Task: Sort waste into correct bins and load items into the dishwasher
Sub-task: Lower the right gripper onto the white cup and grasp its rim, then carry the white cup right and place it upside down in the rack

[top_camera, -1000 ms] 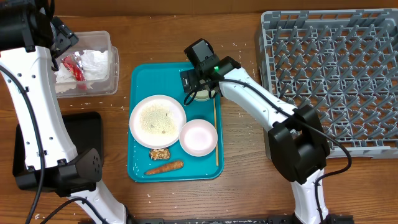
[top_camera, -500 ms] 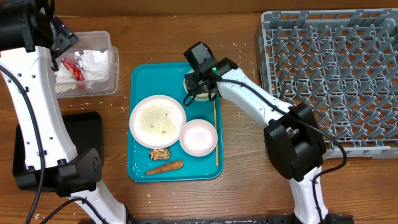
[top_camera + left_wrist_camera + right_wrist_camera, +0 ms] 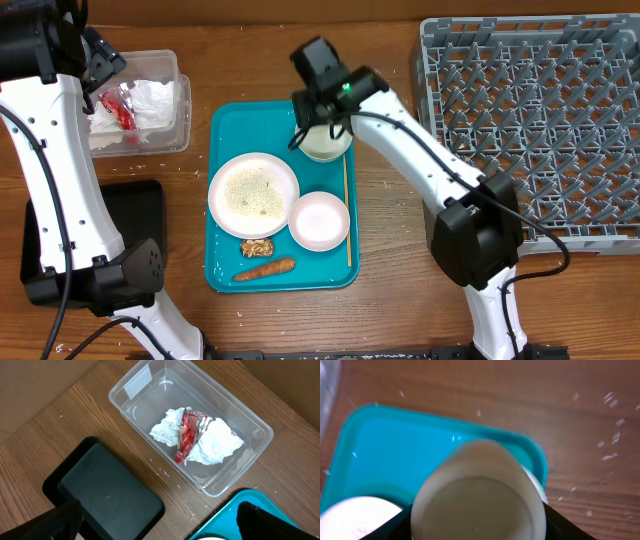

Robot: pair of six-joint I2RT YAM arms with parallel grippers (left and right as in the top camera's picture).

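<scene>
Right wrist, smooth rnd white cup [image 3: 477, 502], glossy teal tray [image 3: 390, 445]

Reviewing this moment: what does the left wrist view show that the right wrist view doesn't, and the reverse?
Only the left wrist: the clear tub holding the crumpled white napkin and red wrapper, with the black tray beside it. Only the right wrist: the small white cup close up, an edge of a white plate at lower left, and white specks scattered on the wood. Both: a corner of the teal tray and the wooden table.
</scene>
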